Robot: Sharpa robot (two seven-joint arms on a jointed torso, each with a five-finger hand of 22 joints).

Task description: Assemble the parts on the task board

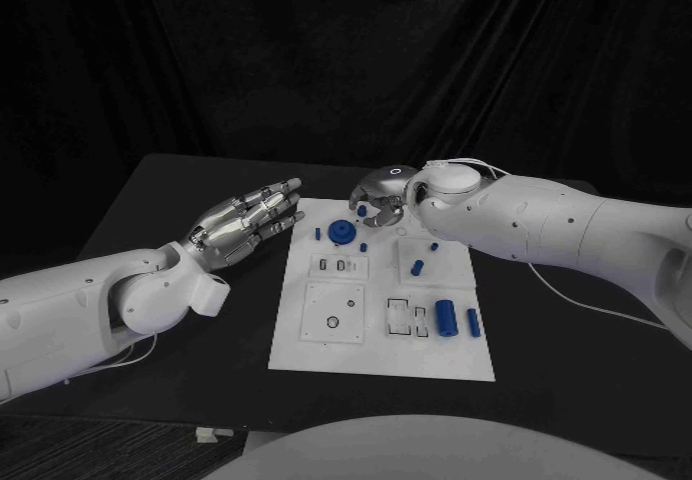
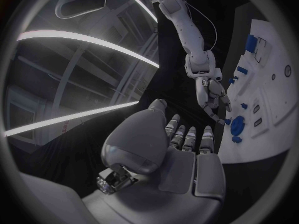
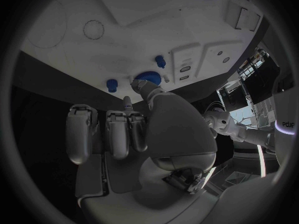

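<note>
Assembly of the white rectangular task board (image 1: 378, 340) is at an early stage, judging by how many small blue plastic parts lie loose on it rather than seated in its recesses.

Landmark: the blue round gear-like part (image 1: 340, 232), at the board's far left corner.

1. Right hand (image 1: 381, 198). The silver right hand hangs just above the far edge of the board, beside and slightly right of the gear. Its fingers are curled downward and partly apart; the right wrist view shows nothing between them and a fingertip (image 3: 138, 85) next to the gear's edge. Contact cannot be confirmed. This posture suits a top-down pinch on the gear.

2. Left hand (image 1: 245, 222). The silver left hand is held flat off the board's left edge, left of the gear, over the black table (image 1: 173, 200). Its fingers lie straight, close side by side, and hold nothing. It appears parked there to keep the board clear for the right arm.

3. Other parts. A small blue peg (image 1: 316, 234) lies just left of the gear. A small blue stud (image 1: 362, 247) sits just nearer than the gear. A short blue cylinder (image 1: 417, 267) lies further right. A large blue cylinder (image 1: 446, 317) and a thin blue pin (image 1: 473, 322) lie well nearer and to the right, beside the rectangular slots.
</note>
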